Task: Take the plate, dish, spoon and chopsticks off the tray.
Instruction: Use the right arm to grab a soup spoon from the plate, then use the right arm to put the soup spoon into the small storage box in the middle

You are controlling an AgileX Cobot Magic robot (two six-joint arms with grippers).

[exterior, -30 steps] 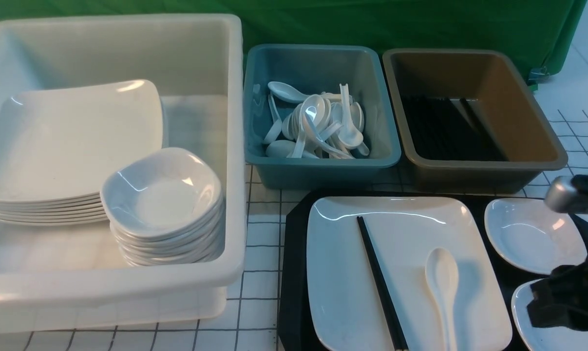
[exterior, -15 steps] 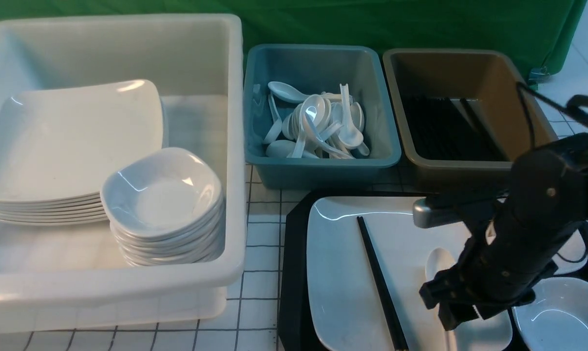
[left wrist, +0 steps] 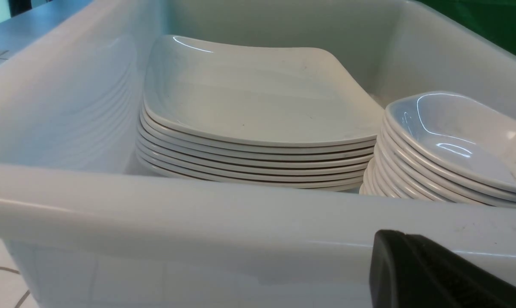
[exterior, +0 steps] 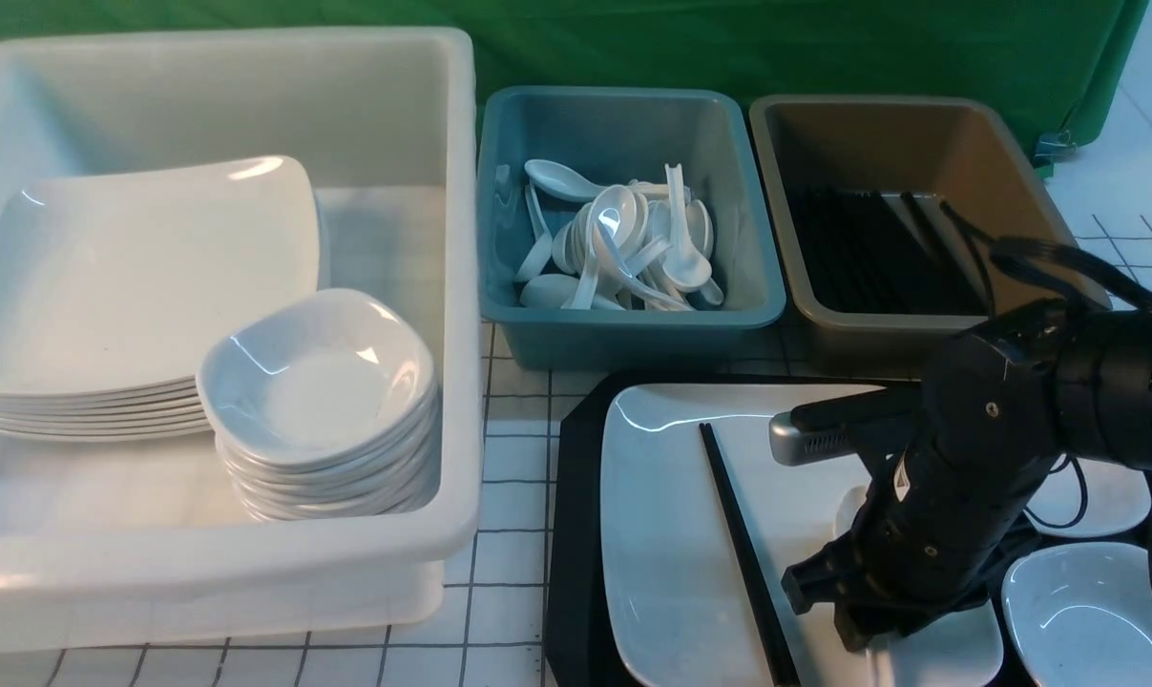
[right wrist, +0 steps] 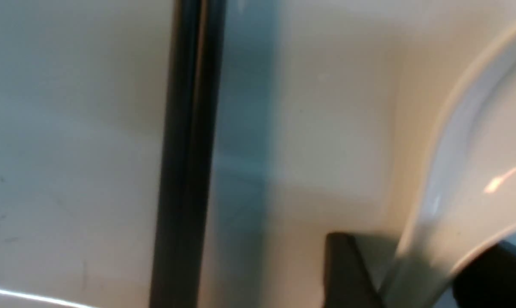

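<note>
White and glossy, the spoon (right wrist: 467,141) lies on the large square plate (exterior: 671,534). Its handle, near the bowl, lies between the two dark fingers of the right gripper (exterior: 828,611), which is down low over it. The jaws stand partly apart, one on each side, but whether they already pinch it I cannot tell. For a good pick, I judge, the fingers should close squarely across the short thick handle, and not too fast, since smooth rounded ware like this can squirt out sideways. The lift should then go straight up before any swing toward the teal tub (exterior: 633,334), where similar spoons are heaped. The black chopsticks (exterior: 743,549), thin and straight, lie side by side on the same plate, near the gripper but apart from it, so a careless sweep could roll them. The plate sits on the black tray (exterior: 571,534), with two small dishes (exterior: 1081,601), rounded and shiny, beside it. Further off stand a brown tub (exterior: 871,339) holding dark sticks and a big white tub (exterior: 251,563) of stacked plates and dishes. The left gripper (left wrist: 433,273) hangs closed before its wall.
</note>
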